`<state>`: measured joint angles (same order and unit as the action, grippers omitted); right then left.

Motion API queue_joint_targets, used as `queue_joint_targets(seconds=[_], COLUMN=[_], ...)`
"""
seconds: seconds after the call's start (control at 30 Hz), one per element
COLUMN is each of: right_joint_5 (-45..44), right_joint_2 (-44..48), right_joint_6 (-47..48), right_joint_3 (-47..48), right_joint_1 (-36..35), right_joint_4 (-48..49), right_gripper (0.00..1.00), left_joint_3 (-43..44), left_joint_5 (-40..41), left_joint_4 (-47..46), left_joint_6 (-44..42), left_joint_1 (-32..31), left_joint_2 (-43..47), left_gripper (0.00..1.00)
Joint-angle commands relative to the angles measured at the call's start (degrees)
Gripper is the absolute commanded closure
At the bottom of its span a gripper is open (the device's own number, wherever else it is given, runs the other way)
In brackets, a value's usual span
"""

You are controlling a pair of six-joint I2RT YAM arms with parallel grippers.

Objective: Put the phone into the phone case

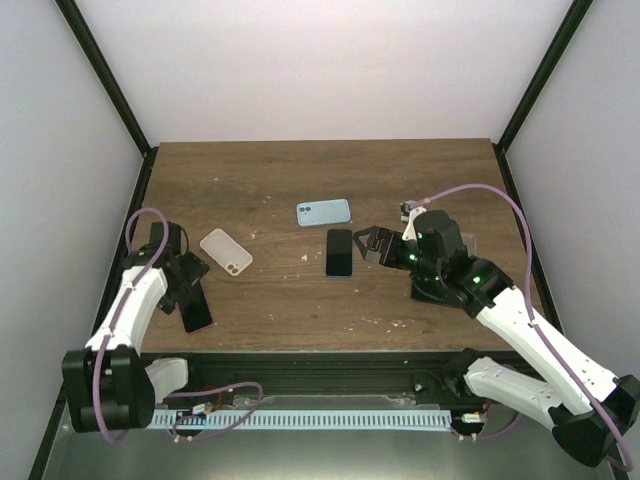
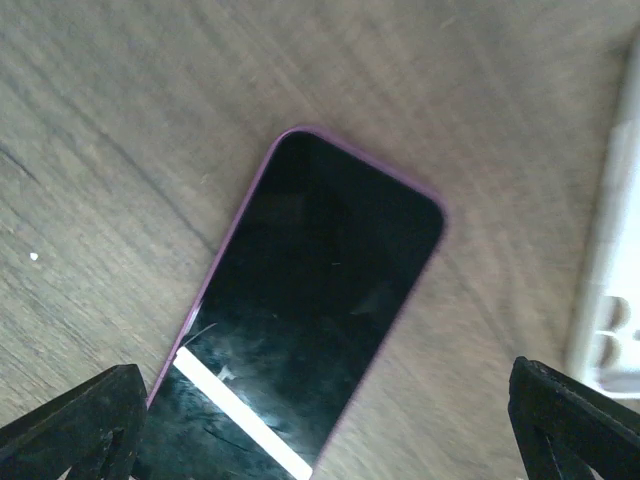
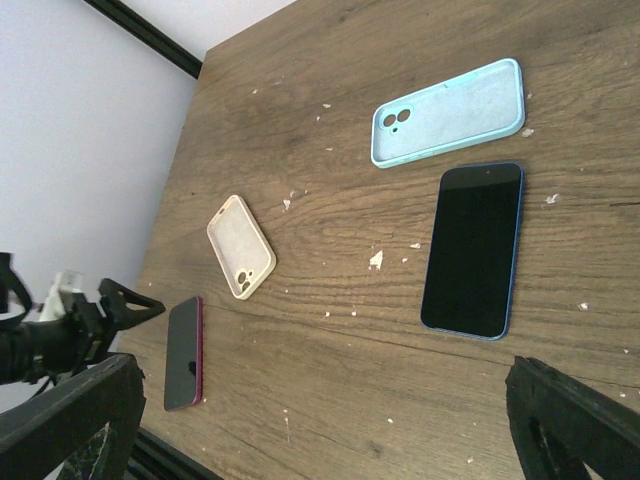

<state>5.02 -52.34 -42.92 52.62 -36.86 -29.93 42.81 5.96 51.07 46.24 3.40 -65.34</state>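
Purple-edged phone (image 2: 310, 320) is being framed by the left fingers (image 2: 70, 425), held apart; the right fingers (image 3: 570, 420) are being held apart just right of the blue phone (image 3: 473, 250).

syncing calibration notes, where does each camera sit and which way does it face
Top external: above and behind the bases, looking down on the table; both arms show.
Left wrist: on the left arm, looking down at the purple-edged phone; open left pincer tips at bottom corners.
Right wrist: on the right arm, facing left across the table; open right pincer tips at bottom corners.
Shared: both wrist views show that phone.
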Motion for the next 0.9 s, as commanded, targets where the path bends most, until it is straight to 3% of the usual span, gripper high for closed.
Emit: queue_joint_targets(seconds=[0.0,0.23,0.6,0.87], right_joint_5=[1.33,0.37,-2.48,-2.18], right_joint_2=[1.36,2.68,2.88,0.49], right_joint_6=[1.47,4.64,7.41,7.24], right_joint_3=[0.10,0.38,1.28,1.08], right_joint_1=[-0.41,-0.40,-0.40,-0.40], right_joint_4=[1.60,1.54,1.54,2.29], right_gripper=[0.00,0.00,0.00,0.00], left_joint_3=[-2.48,-4.79,-7.73,-7.08], left_joint_5=[1.57,4.29,-3.06,-6.01], left_joint_4=[-4.27,-7.27,-12.65,-12.03], left_joint_6=[-0.30,-0.47,-1.58,2.50], left_joint_1=[1.10,1.08,0.35,-7.78], left_joint_2=[-3.12,-7.10,-10.99,-12.64], left_gripper=[0.00,0.00,0.01,0.03])
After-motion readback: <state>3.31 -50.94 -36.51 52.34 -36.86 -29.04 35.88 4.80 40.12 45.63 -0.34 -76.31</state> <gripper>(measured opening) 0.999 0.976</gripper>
